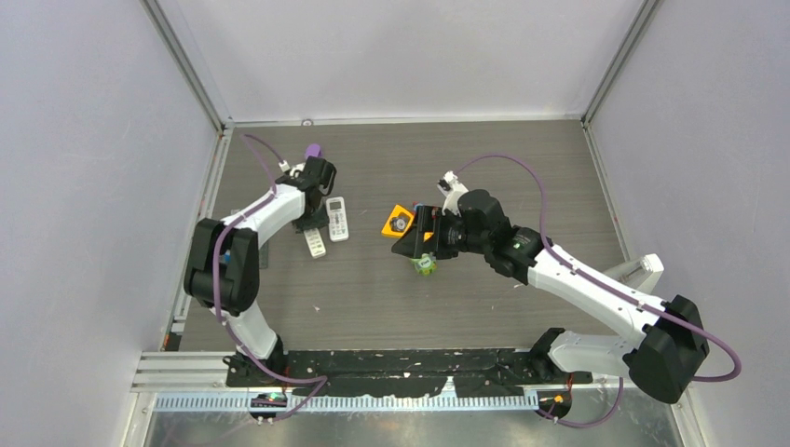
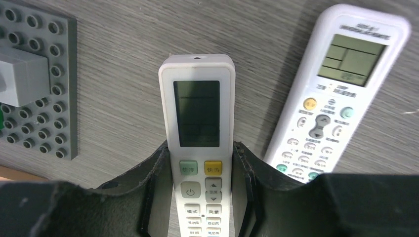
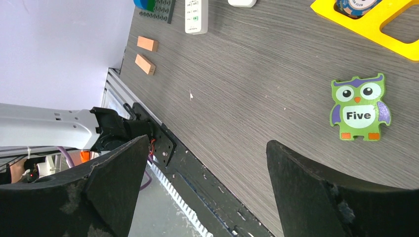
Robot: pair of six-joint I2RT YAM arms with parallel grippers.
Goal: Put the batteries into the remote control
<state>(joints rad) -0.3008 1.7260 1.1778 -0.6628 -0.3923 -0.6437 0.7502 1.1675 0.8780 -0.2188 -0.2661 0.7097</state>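
overhead above table (image 1: 391, 307), wrist views close, left sharing remote (image 2: 200, 123)

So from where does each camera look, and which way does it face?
Top external: above and behind the bases, looking down on the table; left arm and right arm show whole.
Left wrist: on the left gripper, looking along its fingers at the dark-screen remote between them; second remote beside.
Right wrist: on the right gripper, open, empty, facing left across the table; owl tile at right.
Shared: both remotes show in top and left wrist; the owl tile in top and right wrist.
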